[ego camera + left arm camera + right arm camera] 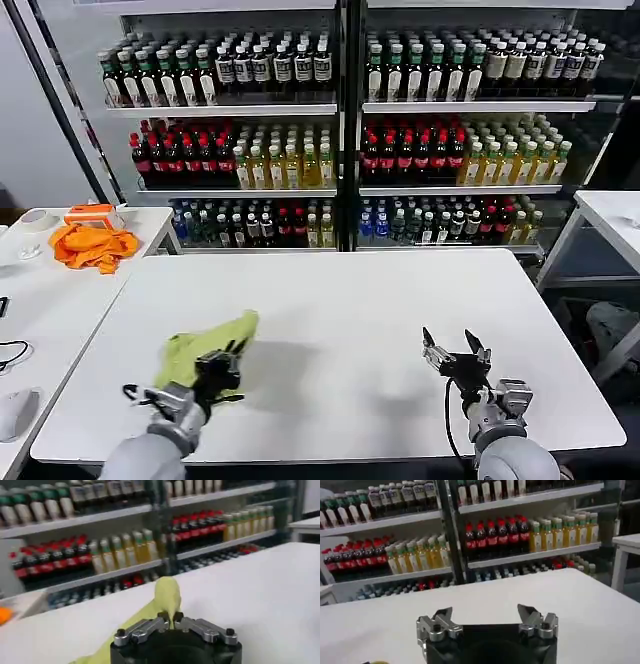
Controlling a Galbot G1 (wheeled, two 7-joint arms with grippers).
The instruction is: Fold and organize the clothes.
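The light yellow-green T-shirt (207, 348) hung bunched from the left gripper above the white table (350, 320), at the near left part, about 8 o'clock from the table's middle. It was not spread flat. Its long axis ran from 7 o'clock to 1 o'clock in the head view, and the far end pointed toward the drink shelves (330, 130).

The left gripper (222, 368) was at the near edge of the T-shirt, and the cloth rose from it toward 12 o'clock. In the left wrist view its fingers were pressed together on a fold of the fabric (167, 597).

The right gripper (455, 352) hovered over the bare table at 3 o'clock from the T-shirt, well apart, with its fingers spread and holding nothing. The left arm was clearly the nearer one. I judge the right gripper would have to travel toward 9 o'clock to take the free side.
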